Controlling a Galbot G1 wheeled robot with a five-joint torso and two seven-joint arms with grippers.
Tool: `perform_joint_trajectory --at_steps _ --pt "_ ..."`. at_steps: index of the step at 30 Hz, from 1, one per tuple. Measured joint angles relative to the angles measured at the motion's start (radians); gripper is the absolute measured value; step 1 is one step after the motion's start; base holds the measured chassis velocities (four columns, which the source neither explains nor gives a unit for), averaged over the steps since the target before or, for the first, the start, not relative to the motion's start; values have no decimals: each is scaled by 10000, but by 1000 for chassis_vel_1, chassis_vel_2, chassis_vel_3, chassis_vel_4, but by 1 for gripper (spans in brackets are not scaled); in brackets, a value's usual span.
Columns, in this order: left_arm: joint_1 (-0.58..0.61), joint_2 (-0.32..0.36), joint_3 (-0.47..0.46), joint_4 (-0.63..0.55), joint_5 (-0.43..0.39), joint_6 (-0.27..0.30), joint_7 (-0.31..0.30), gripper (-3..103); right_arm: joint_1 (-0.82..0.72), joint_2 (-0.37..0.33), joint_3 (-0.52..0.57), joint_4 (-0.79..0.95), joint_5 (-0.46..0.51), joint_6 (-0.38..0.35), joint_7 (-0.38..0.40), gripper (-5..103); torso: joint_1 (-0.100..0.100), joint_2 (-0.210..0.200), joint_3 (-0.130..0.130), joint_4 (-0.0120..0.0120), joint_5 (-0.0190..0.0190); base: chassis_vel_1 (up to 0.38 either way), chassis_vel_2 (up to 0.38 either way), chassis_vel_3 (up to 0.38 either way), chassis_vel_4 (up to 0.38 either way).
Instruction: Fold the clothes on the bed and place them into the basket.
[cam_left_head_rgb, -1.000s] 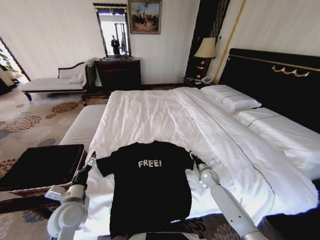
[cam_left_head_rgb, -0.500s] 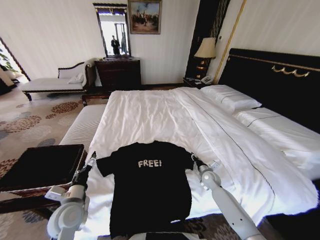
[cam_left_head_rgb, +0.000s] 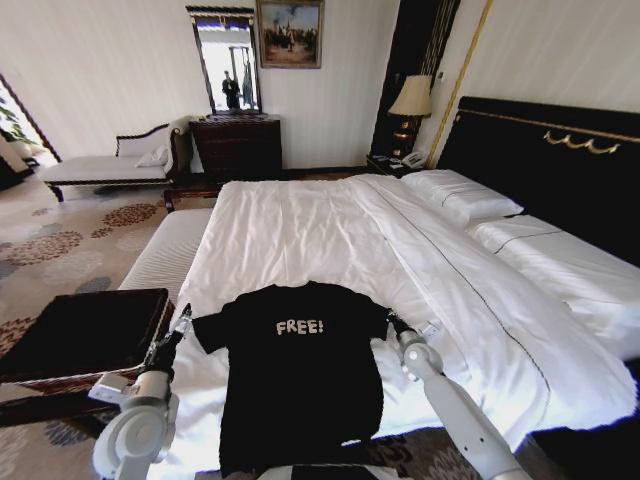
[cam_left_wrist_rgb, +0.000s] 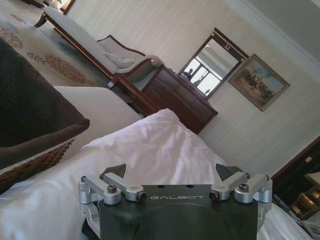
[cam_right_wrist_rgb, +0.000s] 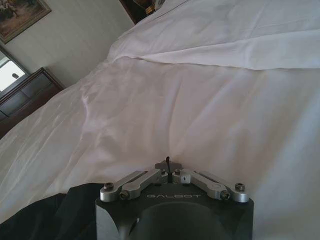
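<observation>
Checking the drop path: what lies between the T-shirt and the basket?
In the head view, a bare strip of white sheet and the left hand lie between the T-shirt and the basket.

Bright daylight from left; white bed (cam_left_head_rgb: 300, 230) near glare; wide-angle bending at edges; lamp (cam_left_head_rgb: 411, 97) lit.

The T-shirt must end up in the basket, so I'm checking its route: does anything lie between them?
Yes. The T-shirt lies flat on the bed; only the left gripper stands between it and the basket.
</observation>
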Motion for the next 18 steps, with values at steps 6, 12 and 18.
perform_joint_trajectory --at_steps 6,12,18 --pt "-4 3 2 -27 -18 -1 -11 100 -14 56 205 5 23 28 5 0 0 0 0 0 0 0 0 0 0" --pt "-8 2 18 -70 -23 6 -39 100 -111 266 202 364 24 281 -136 0 0 0 0 -1 -1 0 0 0 0" --pt "10 2 6 -83 -23 19 -66 100 -339 357 -35 1390 68 576 -470 0 -1 1 -1 -1 -3 0 0 0 0"
